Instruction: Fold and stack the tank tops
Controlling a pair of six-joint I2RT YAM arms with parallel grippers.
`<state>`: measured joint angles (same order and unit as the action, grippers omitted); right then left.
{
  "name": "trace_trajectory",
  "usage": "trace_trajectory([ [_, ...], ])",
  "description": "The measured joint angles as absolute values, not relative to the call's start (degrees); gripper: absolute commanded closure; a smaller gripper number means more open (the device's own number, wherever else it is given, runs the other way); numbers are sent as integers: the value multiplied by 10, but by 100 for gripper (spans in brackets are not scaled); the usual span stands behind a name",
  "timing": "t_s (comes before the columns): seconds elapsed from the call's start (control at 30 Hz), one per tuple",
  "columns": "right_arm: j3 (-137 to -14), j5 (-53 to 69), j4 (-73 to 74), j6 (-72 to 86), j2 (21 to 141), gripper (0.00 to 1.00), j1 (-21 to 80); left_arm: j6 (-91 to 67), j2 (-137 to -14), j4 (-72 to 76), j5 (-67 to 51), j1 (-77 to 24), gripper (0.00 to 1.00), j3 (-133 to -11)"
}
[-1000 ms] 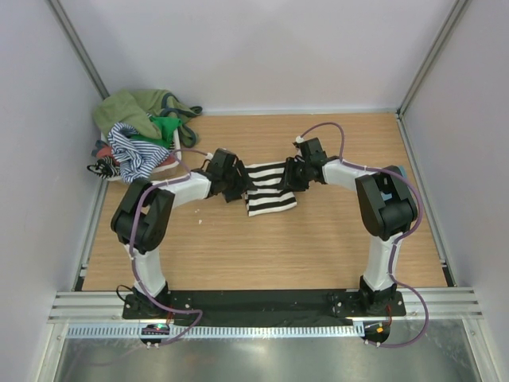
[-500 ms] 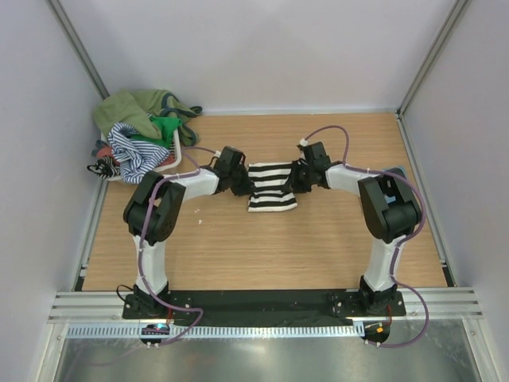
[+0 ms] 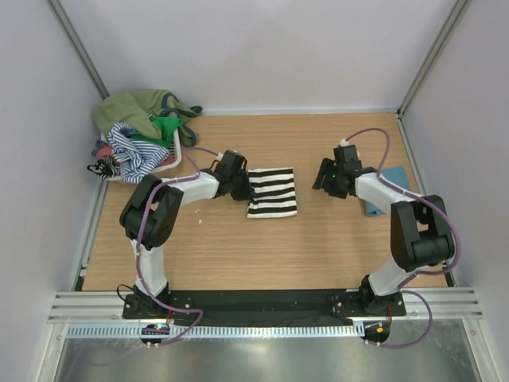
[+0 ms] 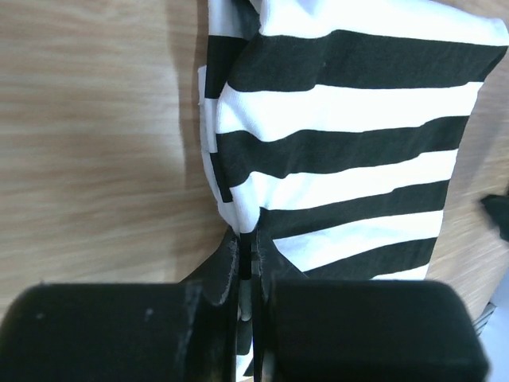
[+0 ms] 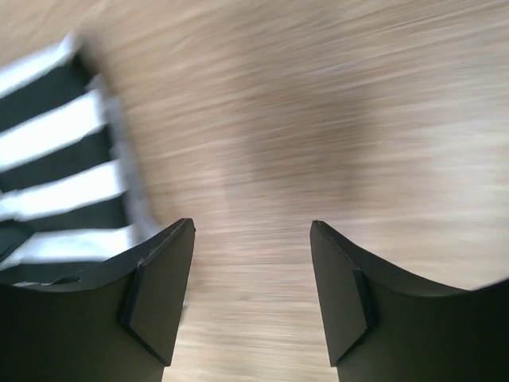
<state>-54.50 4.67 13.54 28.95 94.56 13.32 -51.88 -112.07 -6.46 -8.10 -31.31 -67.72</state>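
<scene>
White-and-black arms (image 3: 195, 185), purple cables (image 3: 367, 130)

Two robot arms (image 3: 195, 185) (image 3: 382, 189), one black-and-white striped top (image 3: 271, 191), one teal top (image 3: 372, 208), one basket (image 3: 176, 151), one heap (image 3: 135, 127) of at least three more tops.

Soft cloth top (image 4: 342, 143), matt wood tbl (image 4: 95, 119)
</scene>
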Motion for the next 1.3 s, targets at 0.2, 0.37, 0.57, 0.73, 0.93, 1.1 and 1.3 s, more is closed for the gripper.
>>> trace_trajectory([
  [0.2,-557,-135,214,272,880,39,105,-500,-1094,-90,-77,-304,100,-653],
  [0.37,-600,-279,282,260,910,37,103,-482,-1078,-110,-76,-302,100,-644],
  [0.57,-635,-359,330,251,966,34,83,-470,-1056,-130,-79,-302,100,-631],
  [0.73,-678,-389,350,244,1037,40,78,-461,-1054,-136,-84,-302,100,-630],
  [0.93,-684,-388,361,236,1077,81,78,-460,-1054,-139,-92,-302,100,-630],
  [1.1,-682,-373,359,232,1070,93,83,-460,-1054,-141,-98,-298,100,-630],
  [1.3,-628,-314,349,232,999,91,156,-460,-1037,-141,-110,-269,100,-603],
])
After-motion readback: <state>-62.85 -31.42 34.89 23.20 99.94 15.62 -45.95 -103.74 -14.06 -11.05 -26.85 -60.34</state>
